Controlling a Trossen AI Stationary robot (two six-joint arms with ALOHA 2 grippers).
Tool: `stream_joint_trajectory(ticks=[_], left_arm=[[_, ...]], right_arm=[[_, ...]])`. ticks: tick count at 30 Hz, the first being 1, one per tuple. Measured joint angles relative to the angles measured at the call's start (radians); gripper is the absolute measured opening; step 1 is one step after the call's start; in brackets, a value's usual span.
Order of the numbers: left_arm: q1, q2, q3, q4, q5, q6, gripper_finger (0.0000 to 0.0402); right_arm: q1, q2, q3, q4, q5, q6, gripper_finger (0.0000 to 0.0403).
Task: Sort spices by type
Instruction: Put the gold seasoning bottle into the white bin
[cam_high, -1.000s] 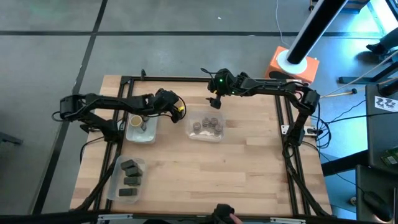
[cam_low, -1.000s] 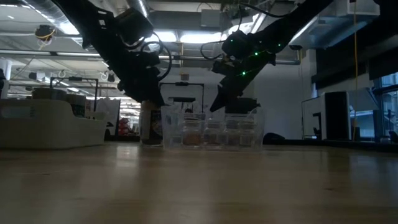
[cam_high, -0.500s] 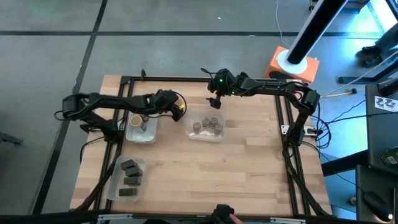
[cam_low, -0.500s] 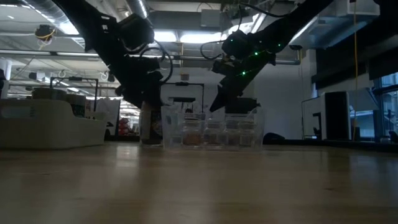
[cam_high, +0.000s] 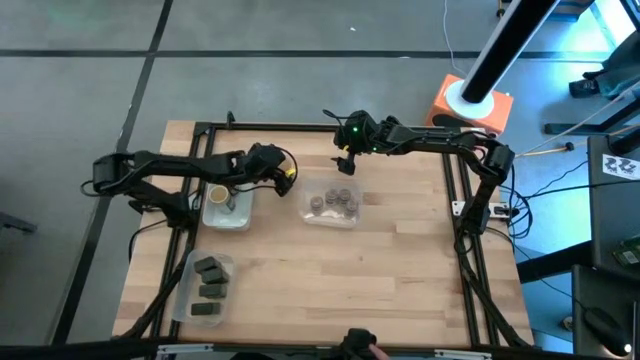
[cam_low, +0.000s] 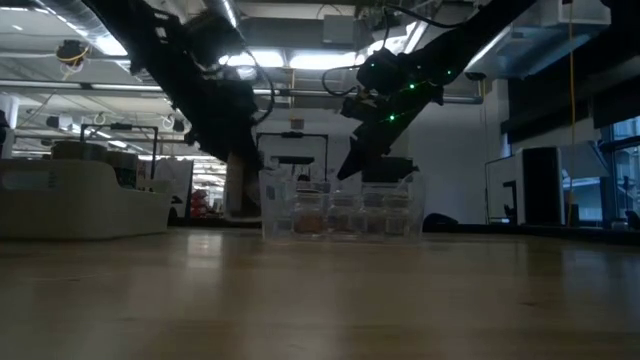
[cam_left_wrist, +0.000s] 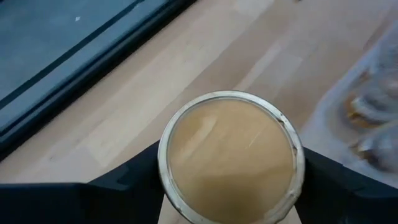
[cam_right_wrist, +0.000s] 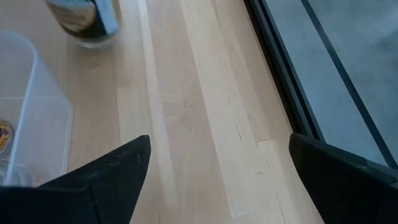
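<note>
My left gripper (cam_left_wrist: 230, 186) is clamped on a tan-topped jar (cam_left_wrist: 230, 157): one dark finger (cam_left_wrist: 134, 180) bears on each side of the round, pale-rimmed lid, whose top is smooth and matt. From above, the left gripper (cam_high: 268, 166) hangs between the two trays at the far part of the table, just beside the middle tray (cam_high: 331, 205) on its left. In the low view the jar (cam_low: 238, 188) shows above the table top, beside that tray's clear wall (cam_low: 340, 205).

My right gripper (cam_right_wrist: 211, 180) has its two dark fingers spread wide apart, with only bare wood between them. From above, the right gripper (cam_high: 346, 158) hovers just beyond the far edge of the middle tray.

The middle tray is clear, thin-walled and rectangular, and holds the squat round jars (cam_high: 332, 203) packed close. To its left a second clear tray (cam_high: 228, 207) holds another tan-topped jar (cam_high: 217, 194); I cannot tell what else lies in it. Nearer the front left, a third tray (cam_high: 205, 288) holds four dark rectangular packets (cam_high: 210, 290) in a row.

The table (cam_high: 400, 270) is pale wooden planking with straight seams, framed by black rails. To the right of the middle tray and toward the front the boards lie open. An orange block (cam_high: 470, 108) stands off the table's far right corner.
</note>
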Motion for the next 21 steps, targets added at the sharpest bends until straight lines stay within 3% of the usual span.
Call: stream_joint_trajectory(ticks=[13, 21], left_arm=[[-0.07, -0.279, 0.04, -0.259, -0.002, -0.008, 0.0259], [-0.117, -0.324, 0.111, -0.432, -0.003, -0.02, 0.0261]], right_arm=[[0.0, 0.0, 0.0, 0.003, 0.0, 0.008, 0.038], [0.0, 0.0, 0.0, 0.011, -0.022, 0.025, 0.038]])
